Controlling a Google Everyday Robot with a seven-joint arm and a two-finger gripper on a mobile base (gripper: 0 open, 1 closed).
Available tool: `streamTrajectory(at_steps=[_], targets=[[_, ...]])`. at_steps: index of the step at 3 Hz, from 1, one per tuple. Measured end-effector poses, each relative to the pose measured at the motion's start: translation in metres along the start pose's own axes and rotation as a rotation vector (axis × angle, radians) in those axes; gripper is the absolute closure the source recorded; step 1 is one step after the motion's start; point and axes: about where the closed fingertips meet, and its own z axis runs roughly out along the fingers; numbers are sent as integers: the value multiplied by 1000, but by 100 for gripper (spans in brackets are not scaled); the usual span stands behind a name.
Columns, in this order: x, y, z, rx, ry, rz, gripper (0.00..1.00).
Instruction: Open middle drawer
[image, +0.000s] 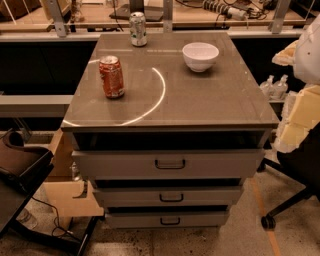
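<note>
Approach step in hand: the middle drawer (210, 196) sits between the top and bottom fronts of the cabinet (170, 107), while the gripper (299, 117) hangs at the right edge, well apart, its jaws open, and must next reach the loop handle (171, 198) and pull outward.

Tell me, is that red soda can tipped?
Upright: the red soda can stands on its base on the brown cabinet top. The gripper is in view at the right edge.
</note>
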Motion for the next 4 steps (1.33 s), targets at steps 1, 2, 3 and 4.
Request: streamTrajectory(at_steps=[1,2,3,4], targets=[[0,0,0,0,0,0,0],[10,13,22,-11,22,9,0],[21,39,44,71,74,28,0],[19,71,64,160,100,13,0]])
